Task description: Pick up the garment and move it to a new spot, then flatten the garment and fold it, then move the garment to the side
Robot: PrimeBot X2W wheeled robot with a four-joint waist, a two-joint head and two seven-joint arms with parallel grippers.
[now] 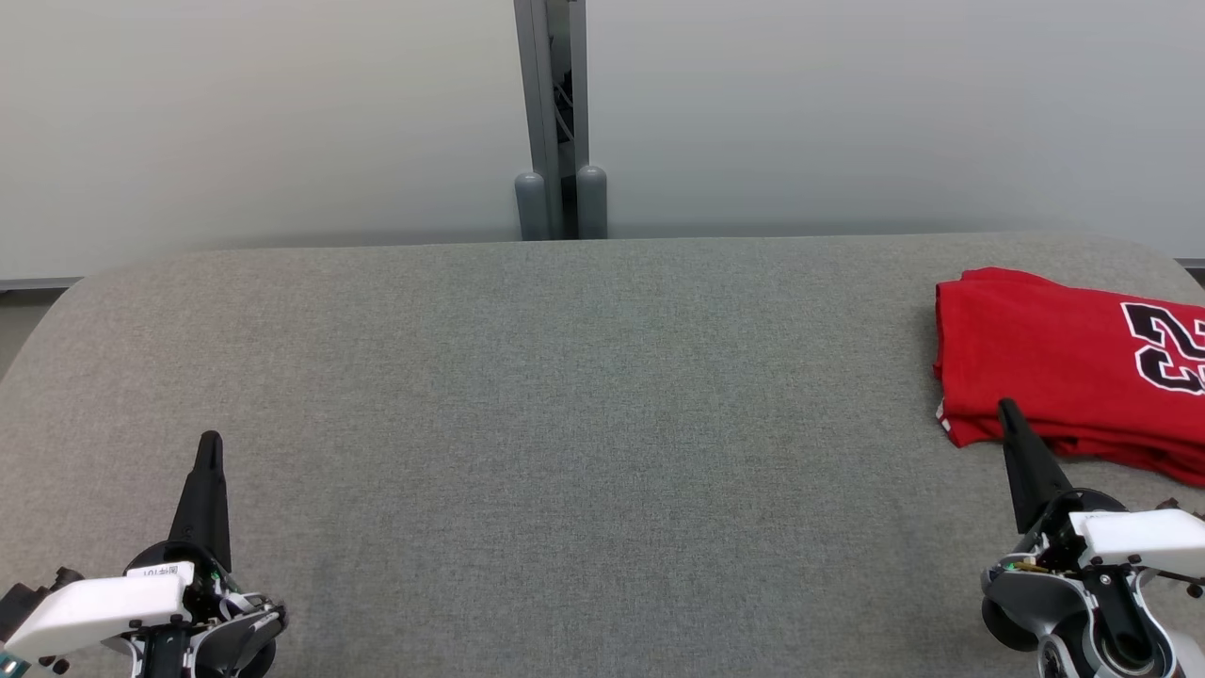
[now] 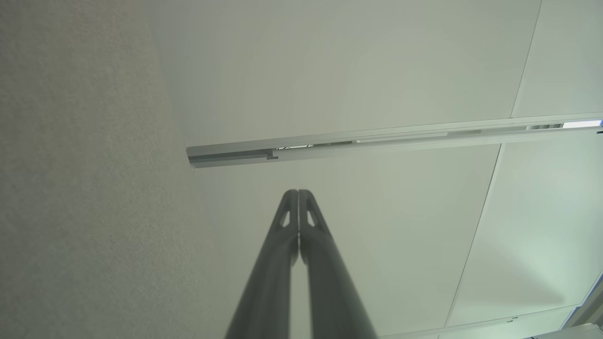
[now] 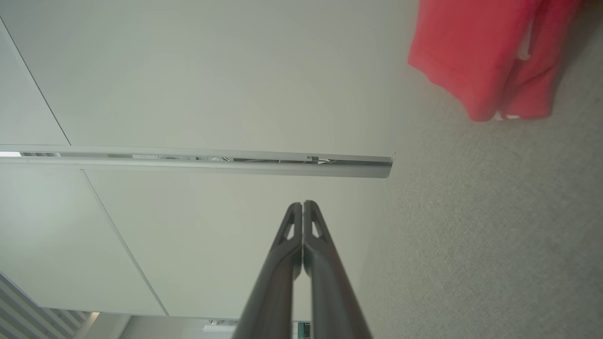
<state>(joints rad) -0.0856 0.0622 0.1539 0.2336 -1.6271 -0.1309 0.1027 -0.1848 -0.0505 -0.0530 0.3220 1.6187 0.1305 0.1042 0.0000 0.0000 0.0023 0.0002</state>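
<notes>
Grey table point(image 1: 565, 377) bears the folded garment point(image 1: 1054, 367), set aside I judge, so my right gripper point(image 1: 1009, 410) rests pinched empty near it, left gripper point(image 1: 210, 441) likewise, well apart.

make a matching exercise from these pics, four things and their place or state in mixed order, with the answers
Things:
1. red shirt
2. left gripper
3. right gripper
4. grey post

Place or state:
a. fingers shut, lower left of the head view, over bare table
b. upright behind the table's far edge
c. folded, at the table's right end
d. fingers shut, lower right, close to the shirt

Pairs: 1-c, 2-a, 3-d, 4-b
</notes>
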